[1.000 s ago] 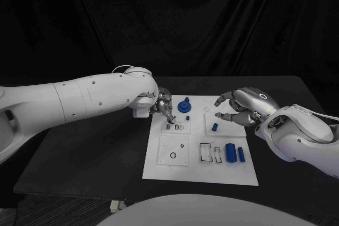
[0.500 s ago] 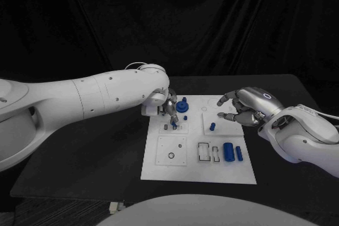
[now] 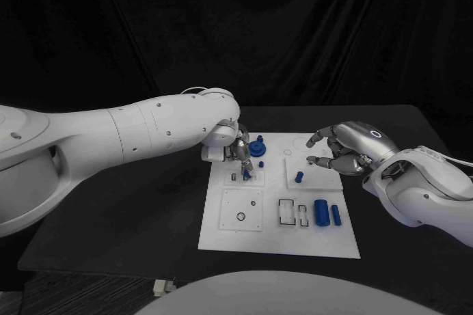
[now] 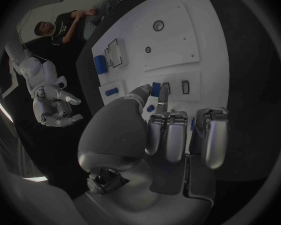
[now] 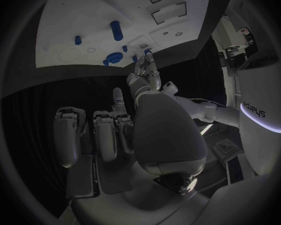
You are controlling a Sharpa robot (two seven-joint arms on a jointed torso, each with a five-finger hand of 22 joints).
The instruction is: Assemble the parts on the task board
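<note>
**Left hand sets a peg at the board's slots**

Since a second ago, we see the left hand (image 3: 232,149) has shifted slightly right, pinching a small blue peg (image 4: 156,89) over the board (image 3: 281,243). The right hand (image 3: 340,151) still hovers, fingers curled, holding nothing.

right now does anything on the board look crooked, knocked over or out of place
Nothing stands out. The task board lies flat on the table, and the two blue cylinders lie side by side near its right edge. The left hand holds a small blue part over a slot; the right hand hovers empty.
</note>
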